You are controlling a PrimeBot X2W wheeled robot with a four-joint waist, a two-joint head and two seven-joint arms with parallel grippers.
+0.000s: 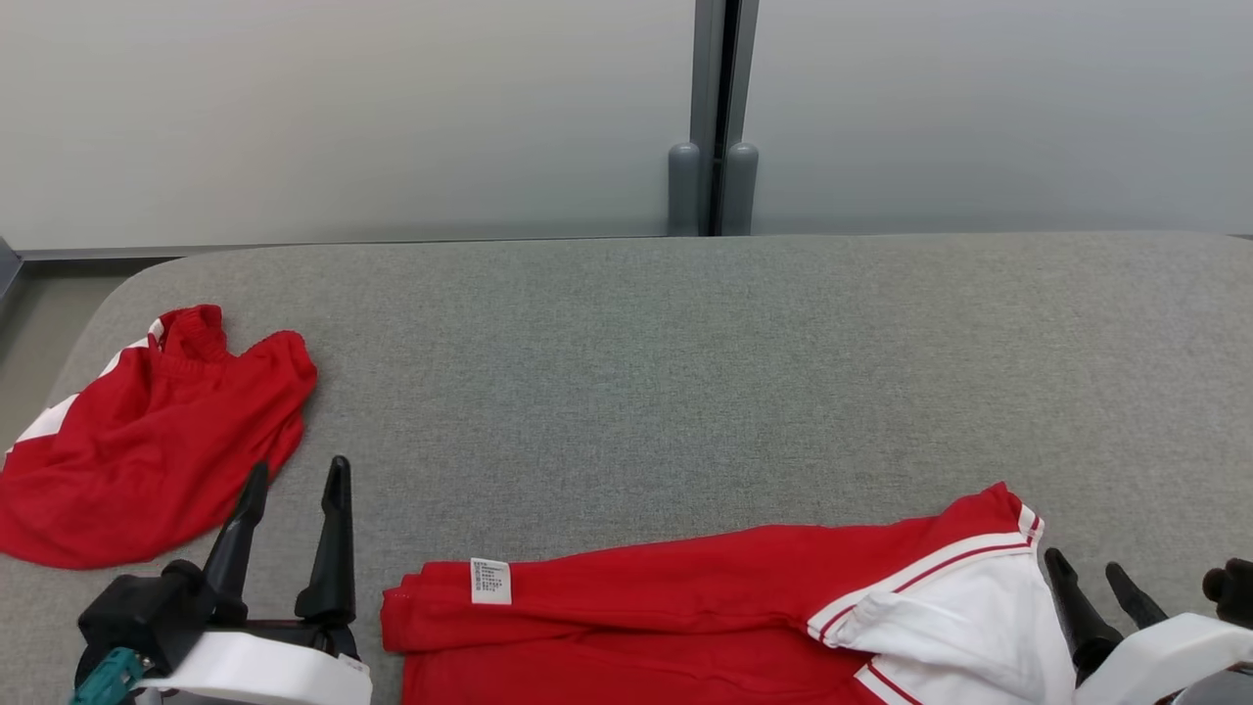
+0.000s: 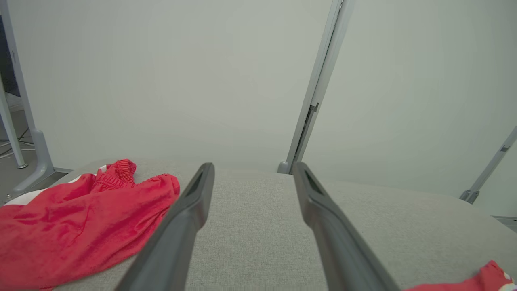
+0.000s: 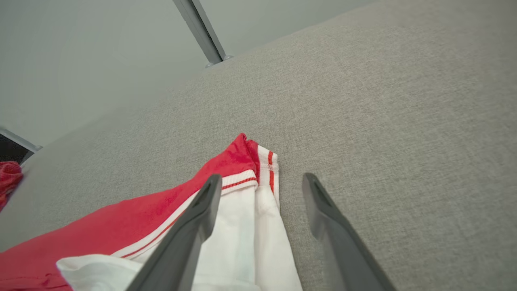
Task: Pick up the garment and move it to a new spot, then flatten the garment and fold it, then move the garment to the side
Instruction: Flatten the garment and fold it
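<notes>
Though its label (image 1: pixel 490 581) shows, the garment (image 1: pixel 636 607) is cut off below.

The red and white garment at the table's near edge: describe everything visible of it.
The red and white garment looks like soft knit, folded over and lying flat on the grey cloth table, its lower part cut off by the head view. A white care label shows near its left corner; its right end has white panels with red-striped trim. The open right gripper stands beside that end; contact unclear.
</notes>
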